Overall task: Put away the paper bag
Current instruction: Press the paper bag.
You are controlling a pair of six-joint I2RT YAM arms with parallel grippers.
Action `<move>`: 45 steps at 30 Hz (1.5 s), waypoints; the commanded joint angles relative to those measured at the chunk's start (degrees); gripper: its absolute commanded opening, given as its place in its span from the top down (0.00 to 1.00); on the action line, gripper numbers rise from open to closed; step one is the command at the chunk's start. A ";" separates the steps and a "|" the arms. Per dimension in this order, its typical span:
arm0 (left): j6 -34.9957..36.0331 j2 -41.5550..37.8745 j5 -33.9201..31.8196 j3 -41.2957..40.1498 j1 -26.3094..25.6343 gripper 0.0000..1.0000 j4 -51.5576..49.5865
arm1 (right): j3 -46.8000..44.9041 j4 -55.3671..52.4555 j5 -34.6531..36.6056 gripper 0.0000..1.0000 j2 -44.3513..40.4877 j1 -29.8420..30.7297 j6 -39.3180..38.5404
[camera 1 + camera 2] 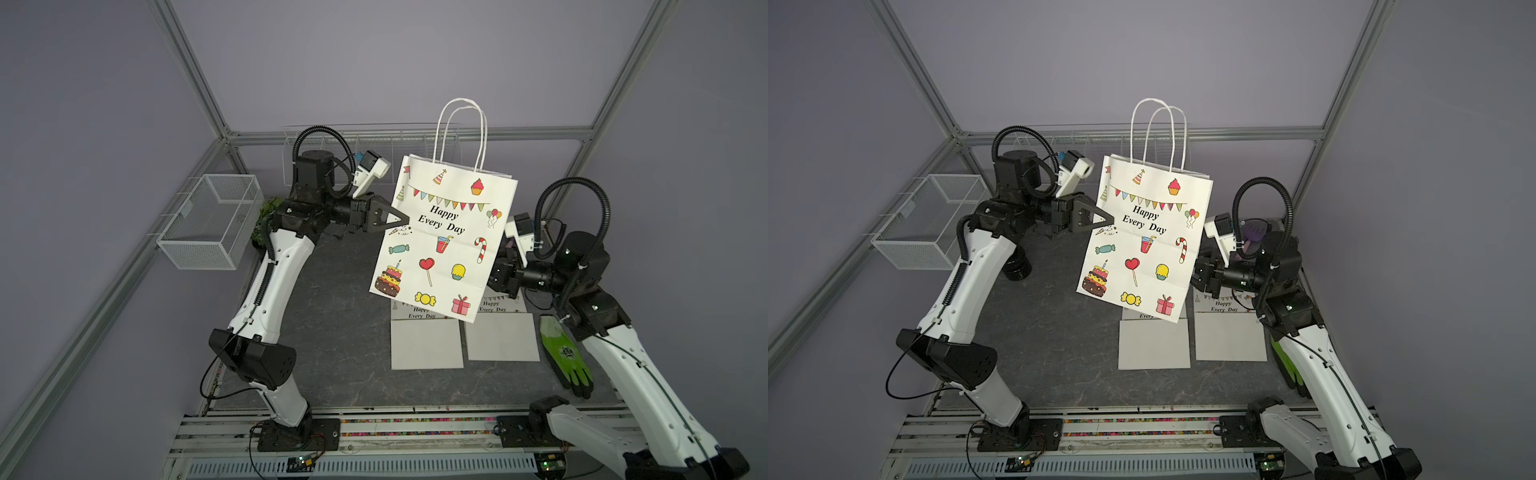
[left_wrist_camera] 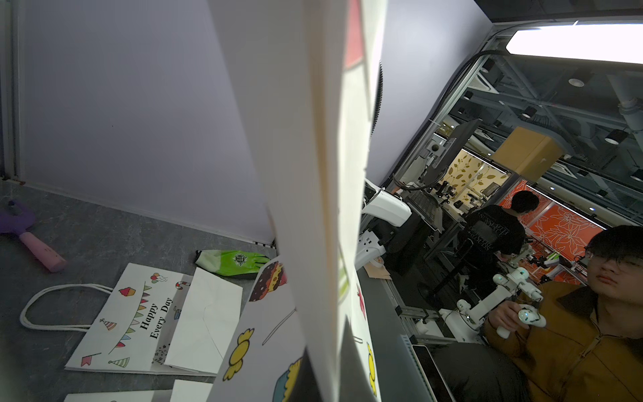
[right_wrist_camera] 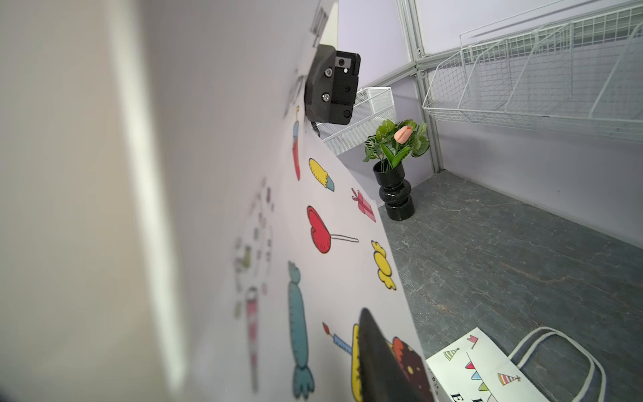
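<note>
The paper bag [image 1: 444, 237] [image 1: 1146, 237] is white with party drawings and "Happy Every Day". It hangs upright above the table, handles up, in both top views. My left gripper [image 1: 401, 220] [image 1: 1106, 219] is shut on its left edge. In the left wrist view the bag's edge [image 2: 306, 174] runs between the dark fingers of that gripper [image 2: 325, 369]. My right gripper [image 3: 348, 330] is at the bag's right edge. One black finger [image 3: 379, 358] lies on the printed face and the other is hidden behind the paper. The bag hides its fingertips in both top views.
Two folded bags [image 1: 428, 336] [image 1: 500, 332] lie flat on the grey table below, with a green glove [image 1: 565, 357] to their right. A white mesh basket [image 1: 212, 220] hangs at the left. A wire rack [image 3: 539, 69] lines the back wall. A black vase with a plant [image 3: 396, 188] stands at the back left.
</note>
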 commanded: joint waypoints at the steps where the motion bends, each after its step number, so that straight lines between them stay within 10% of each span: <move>1: 0.77 1.15 3.14 -0.93 -0.23 1.00 -0.40 | 1.55 -0.52 2.59 0.79 -0.55 0.49 -0.43; 5: 1.17 0.77 3.14 -2.40 -0.34 1.00 -0.40 | 2.26 -0.49 6.22 0.53 -1.50 0.41 0.11; 9: 1.86 -0.05 3.23 -4.45 -0.27 1.00 -0.40 | 3.65 0.27 7.83 0.50 -1.54 0.27 0.92; 17: 2.61 -1.23 3.13 -6.55 -0.27 1.00 -0.48 | 5.95 0.86 8.57 0.88 -0.20 0.06 2.90; 23: 2.56 -1.82 3.19 -6.79 -0.01 1.00 -0.48 | 7.72 -4.70 5.82 0.37 -0.91 -3.97 2.96; 30: 2.90 -2.52 3.23 -7.65 0.57 1.00 -0.48 | 4.22 2.16 -4.97 0.01 -3.77 -10.72 13.29; 36: 3.10 -2.73 3.17 -8.02 0.64 1.00 -0.48 | 3.40 12.49 -11.82 0.11 -3.82 -9.68 21.98; 45: 3.17 -3.07 3.18 -8.02 0.63 1.00 -0.57 | 6.50 0.73 -8.26 0.11 -1.74 -6.18 12.62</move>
